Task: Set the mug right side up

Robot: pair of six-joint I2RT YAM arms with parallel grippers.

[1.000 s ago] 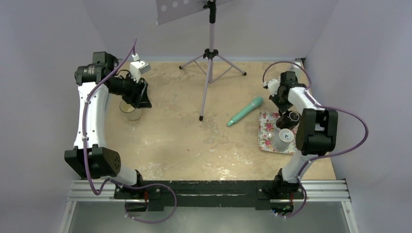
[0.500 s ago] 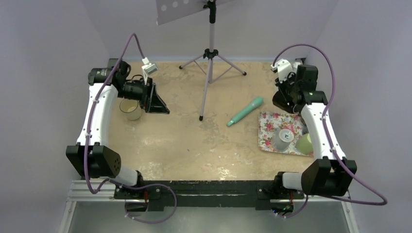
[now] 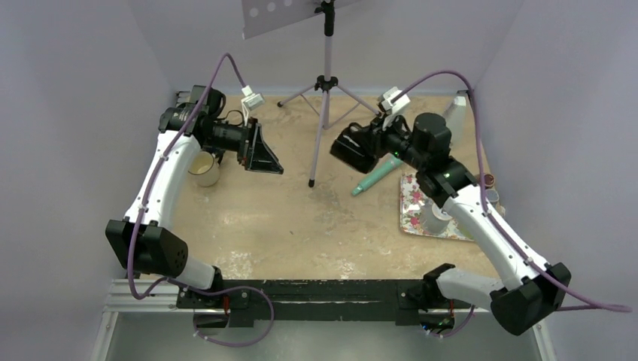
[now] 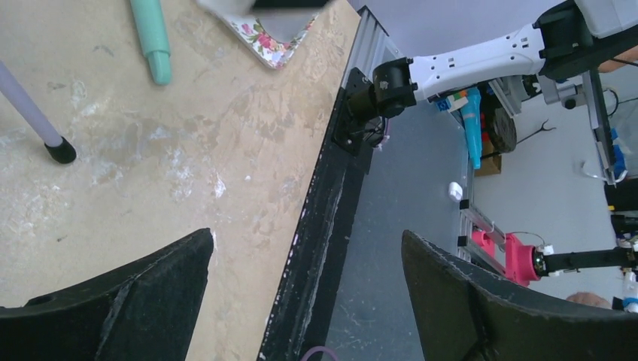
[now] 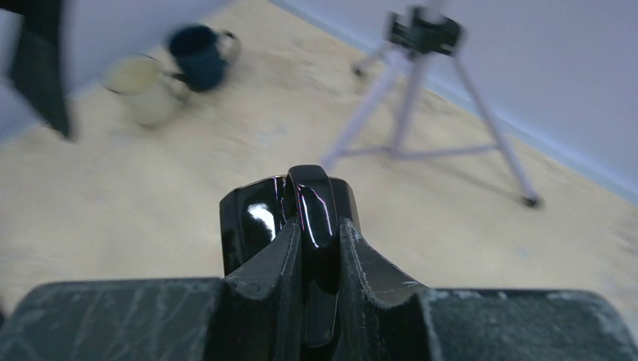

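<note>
Your right gripper (image 5: 320, 226) has swung in from the tray (image 3: 412, 204), clamped on the handle of the mug (image 5: 256, 218), now aloft beside the tripod (image 3: 325, 83), while your left gripper (image 4: 305, 248) has moved inward, jaws wide; setting it upright remains.

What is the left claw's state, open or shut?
Open. In the left wrist view the left gripper shows its two black fingers spread wide, only table and floor between them.

**Gloss black against tan**

The black mug (image 5: 312, 226) is glossy. At nine o'clock stands a cream mug (image 3: 203, 167), with a dark blue mug (image 5: 197, 54) beside it. The tray (image 3: 410, 204) bears pink roses on white. The desk (image 3: 286, 226) is mottled tan.
</note>
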